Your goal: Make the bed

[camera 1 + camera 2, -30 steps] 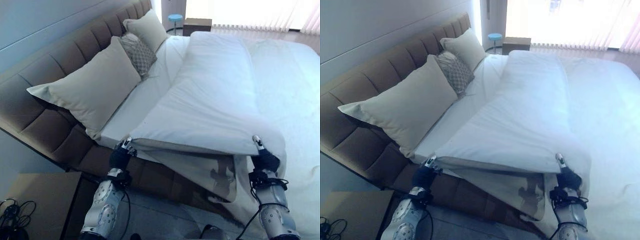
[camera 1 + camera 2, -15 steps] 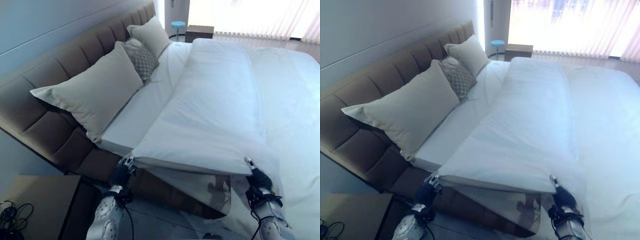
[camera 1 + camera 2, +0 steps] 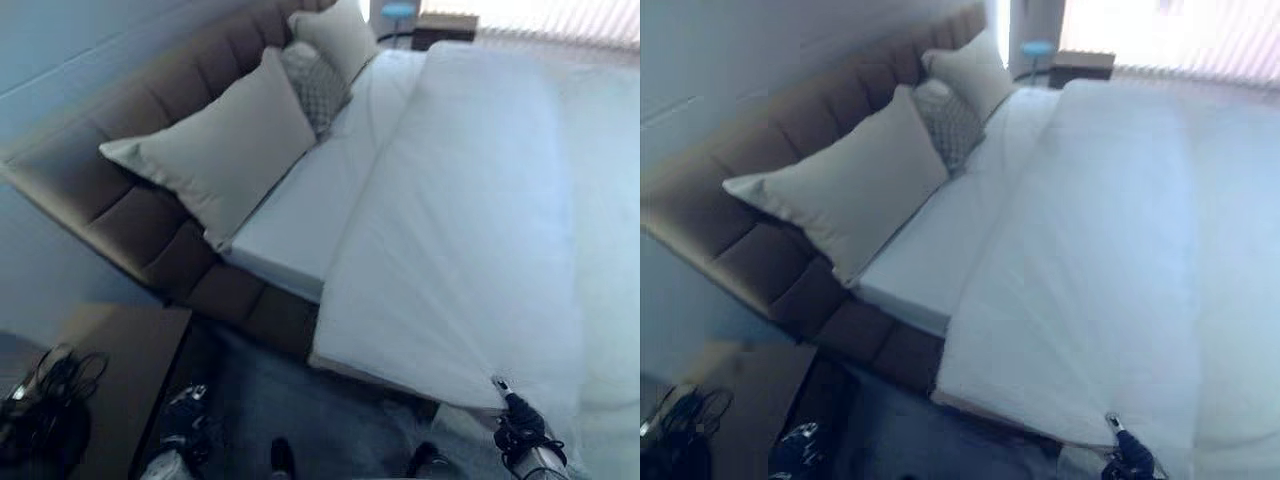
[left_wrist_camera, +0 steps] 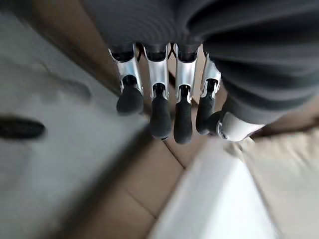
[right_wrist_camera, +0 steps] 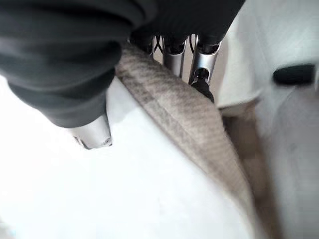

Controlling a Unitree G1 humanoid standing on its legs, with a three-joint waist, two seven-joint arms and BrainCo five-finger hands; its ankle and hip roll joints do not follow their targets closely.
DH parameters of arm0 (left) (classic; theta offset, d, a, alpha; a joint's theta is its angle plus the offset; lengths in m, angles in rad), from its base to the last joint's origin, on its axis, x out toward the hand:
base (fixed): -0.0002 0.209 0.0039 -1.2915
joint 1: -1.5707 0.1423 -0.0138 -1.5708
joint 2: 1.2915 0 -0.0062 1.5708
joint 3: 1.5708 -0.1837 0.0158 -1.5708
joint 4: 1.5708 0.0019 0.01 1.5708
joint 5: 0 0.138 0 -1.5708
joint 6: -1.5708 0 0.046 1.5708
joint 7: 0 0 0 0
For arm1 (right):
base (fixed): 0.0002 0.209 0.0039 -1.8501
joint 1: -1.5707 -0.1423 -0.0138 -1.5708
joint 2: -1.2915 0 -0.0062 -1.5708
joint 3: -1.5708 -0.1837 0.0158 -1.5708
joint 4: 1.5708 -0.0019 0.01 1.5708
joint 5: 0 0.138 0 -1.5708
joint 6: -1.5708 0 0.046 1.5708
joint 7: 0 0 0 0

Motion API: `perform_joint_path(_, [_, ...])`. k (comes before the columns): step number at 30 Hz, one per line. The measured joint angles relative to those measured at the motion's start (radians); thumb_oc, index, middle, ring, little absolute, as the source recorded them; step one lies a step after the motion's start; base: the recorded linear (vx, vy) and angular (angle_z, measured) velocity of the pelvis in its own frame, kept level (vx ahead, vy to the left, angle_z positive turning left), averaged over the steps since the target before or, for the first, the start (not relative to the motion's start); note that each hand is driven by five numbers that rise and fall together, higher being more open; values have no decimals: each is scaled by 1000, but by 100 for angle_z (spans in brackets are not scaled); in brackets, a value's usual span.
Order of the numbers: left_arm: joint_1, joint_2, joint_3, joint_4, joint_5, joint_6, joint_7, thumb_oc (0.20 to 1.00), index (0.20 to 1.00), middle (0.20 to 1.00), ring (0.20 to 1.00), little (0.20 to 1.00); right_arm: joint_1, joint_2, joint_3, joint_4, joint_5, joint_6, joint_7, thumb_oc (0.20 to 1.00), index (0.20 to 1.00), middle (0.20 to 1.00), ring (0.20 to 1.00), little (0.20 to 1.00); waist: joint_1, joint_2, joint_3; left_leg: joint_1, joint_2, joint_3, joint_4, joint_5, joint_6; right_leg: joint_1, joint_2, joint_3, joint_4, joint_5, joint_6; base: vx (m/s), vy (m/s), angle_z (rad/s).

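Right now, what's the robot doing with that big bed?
It's making the bed. Its right hand pinches the edge of the white duvet, thumb on top and fingers underneath, away from the near corner by the side of the bed. Its left hand hangs loose with curled fingers, holding nothing, above the floor beside the bed frame. The duvet lies spread over most of the mattress, and a strip of sheet near the pillows lies uncovered. Three pillows lean against the brown headboard.
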State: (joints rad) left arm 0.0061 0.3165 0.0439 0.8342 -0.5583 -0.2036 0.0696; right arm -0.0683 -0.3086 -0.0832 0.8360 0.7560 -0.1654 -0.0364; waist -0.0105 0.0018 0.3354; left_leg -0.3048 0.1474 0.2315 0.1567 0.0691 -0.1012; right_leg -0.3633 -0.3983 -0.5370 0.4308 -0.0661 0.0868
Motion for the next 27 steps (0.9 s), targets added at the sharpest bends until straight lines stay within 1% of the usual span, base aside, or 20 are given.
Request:
perform_joint_path(1, [-25,8,-6,18,4,-3,5,200,200,200,200,200,-27,-3,3,12,0,-5,-2,200,200,200,200,200,-1,-8,22,-37,0,-6,25,1,3,-33,-4,11,17,-1,-1,-262,-63,14])
perform_joint_path(2, [-76,28,-26,53,20,1,13,200,200,200,200,200,-89,-16,1,28,-2,-7,-5,200,200,200,200,200,-1,-17,79,-104,1,-16,70,-7,5,-86,-18,18,49,-4,-13,-169,-51,20])
perform_joint_path(3, [-122,32,-23,58,26,1,24,200,200,200,200,200,-150,-23,-4,43,-3,-8,-13,200,200,200,200,200,0,-29,158,-150,6,-15,92,1,16,-120,-22,21,73,2,-14,-237,-73,26])
perform_joint_path(4, [-145,36,-32,58,28,1,28,200,200,200,200,200,-170,-28,-4,44,-3,-11,-16,200,200,200,200,200,-6,-36,187,-174,4,-19,108,2,17,-140,-29,29,81,-1,-21,-210,-49,26])
perform_joint_path(5, [-176,39,-57,54,33,0,34,200,200,200,200,200,-189,-40,-1,44,-4,-12,-22,200,200,200,200,200,-6,-40,203,-241,10,-23,126,7,24,-205,-32,43,106,-1,-18,-199,-32,23])
perform_joint_path(6, [-199,60,-102,42,33,-7,42,200,200,200,200,200,-210,-70,20,45,-11,-24,-27,200,200,200,200,200,-3,-38,192,-349,10,-36,176,-2,30,-310,-42,72,143,-13,-20,-180,-19,17])
perform_joint_path(7, [-221,71,-107,39,34,-11,43,200,200,200,200,200,-236,-84,20,46,-20,-26,-28,200,200,200,200,200,-4,-43,195,-401,9,-40,198,-2,31,-358,-43,77,163,-16,-26,-143,-16,14])
perform_joint_path(9, [-295,114,-132,56,33,-11,66,200,200,200,200,200,-343,-117,18,76,-36,-28,-41,200,200,200,200,200,-17,-44,214,-569,10,-46,275,0,46,-519,-62,92,226,-18,-55,-97,-18,9])
perform_joint_path(10, [-307,123,-137,58,33,-10,72,200,200,200,200,200,-376,-117,19,93,-39,-28,-47,200,200,200,200,200,-21,-44,217,-598,10,-46,297,-5,44,-543,-63,95,239,-16,-64,-72,-33,-4])
perform_joint_path(12, [-357,149,-197,95,34,-7,88,200,200,200,200,200,-457,-139,73,157,-44,-27,-63,200,200,200,200,200,-24,-44,215,-676,26,-45,394,-55,51,-620,-74,125,306,-41,-65,-41,-15,-15])
perform_joint_path(14, [-476,203,-302,134,35,-6,108,200,200,200,200,200,-592,-217,176,227,-86,-26,-76,200,200,200,200,200,-27,-33,213,-833,38,-58,554,-108,50,-783,-93,182,429,-74,-78,-4,6,-18])
perform_joint_path(16, [-566,231,-312,138,45,-5,118,200,200,200,200,200,-661,-239,176,229,-115,-28,-80,200,200,200,200,200,-28,-28,217,-941,54,-69,643,-128,52,-887,-100,203,495,-86,-93,30,-30,-14])
perform_joint_path(17, [-587,235,-318,139,57,-5,119,200,200,200,200,200,-672,-240,177,232,-125,-27,-80,200,200,200,200,200,-26,-29,217,-963,60,-72,666,-135,52,-907,-103,205,514,-90,-98,56,-37,-13])
perform_joint_path(18, [-624,233,-329,139,74,-4,119,200,200,200,200,200,-688,-240,182,240,-142,-26,-82,256,256,256,256,256,-27,-28,217,-993,70,-78,702,-157,53,-937,-108,214,550,-105,-103,50,-26,-8])
perform_joint_path(19, [-635,230,-337,138,74,-5,120,200,200,200,200,200,-693,-241,184,246,-148,-26,-81,649,649,649,649,649,-26,-28,216,-998,72,-77,713,-164,55,-946,-109,218,560,-111,-102,49,-23,-10])
perform_joint_path(20, [-650,220,-350,139,76,-3,120,200,200,200,200,200,-713,-245,208,280,-169,-24,-79,1000,1000,1000,1000,1000,-27,-28,216,-1001,77,-73,726,-172,51,-960,-111,227,569,-119,-108,37,-40,-12])
perform_joint_path(21, [-660,220,-369,151,78,-1,123,865,865,865,865,865,-721,-249,231,300,-180,-22,-78,1000,1000,1000,1000,1000,-26,-28,216,-1000,81,-71,728,-173,49,-961,-111,227,569,-118,-109,30,-38,-16])
perform_joint_path(22, [-674,219,-393,169,111,4,129,1000,1000,1000,1000,1000,-727,-250,256,325,-199,-9,-76,1000,1000,1000,1000,1000,-27,-28,216,-998,84,-72,726,-175,47,-962,-113,226,568,-117,-111,16,-32,-12])
perform_joint_path(25, [-678,210,-423,179,228,21,147,1000,1000,1000,1000,1000,-713,-248,259,363,-239,11,-77,1000,1000,1000,1000,1000,-23,-27,215,-980,81,-63,708,-174,46,-957,-113,225,557,-116,-113,-11,-15,-6])
perform_joint_path(27, [-680,199,-438,209,296,37,162,1000,1000,1000,1000,1000,-698,-243,258,406,-279,25,-77,1000,1000,1000,1000,1000,-21,-27,215,-941,77,-45,662,-163,46,-931,-112,219,523,-104,-112,-47,-16,-4])
